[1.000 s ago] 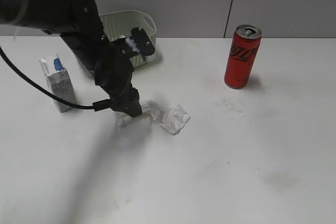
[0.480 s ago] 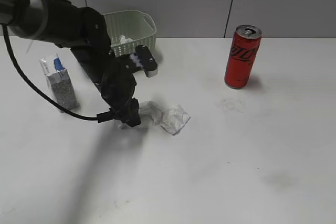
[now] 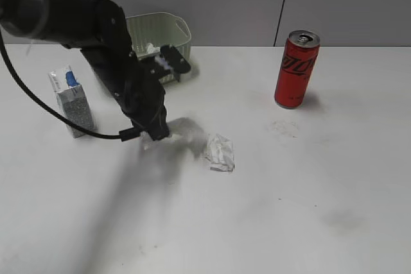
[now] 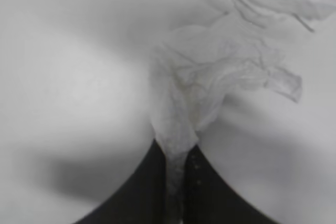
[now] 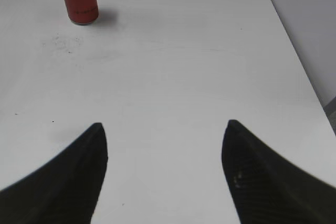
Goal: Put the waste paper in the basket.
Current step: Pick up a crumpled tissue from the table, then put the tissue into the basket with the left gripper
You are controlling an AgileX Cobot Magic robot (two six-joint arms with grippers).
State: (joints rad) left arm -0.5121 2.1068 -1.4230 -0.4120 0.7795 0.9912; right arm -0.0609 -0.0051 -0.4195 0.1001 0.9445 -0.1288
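Starting at the left of the exterior view, an upright grey-speckled packet (image 3: 72,101) with a blue-and-white top is seen on the white table (image 3: 308,197), just beside the dark left arm. Behind that arm, at the back edge of the table against the wall, the pale green basket (image 3: 164,32) is placed, and a white wad is glimpsed inside it. The left gripper (image 3: 156,134) is angled down to the table in front of the basket. In the left wrist view its fingers (image 4: 152,182) are pressed together on a twisted tail of one wad of waste paper (image 4: 210,77), so that the wad is pinched at its lower end and spreads out beyond the tips; in the exterior view much of this wad is seen as a blurred grey-white patch just right of the fingertips. A second, loose wad (image 3: 220,153) is seen lying on the table to the right of the fingers, apart from them. Further right, a red can (image 3: 295,69) is stood upright near the back of the table, well apart from the paper. The right gripper (image 5: 164,153) is held over bare table with its fingers spread wide and nothing between them; the can is seen far ahead at the upper left of that view, and the table's right edge runs along the upper right.
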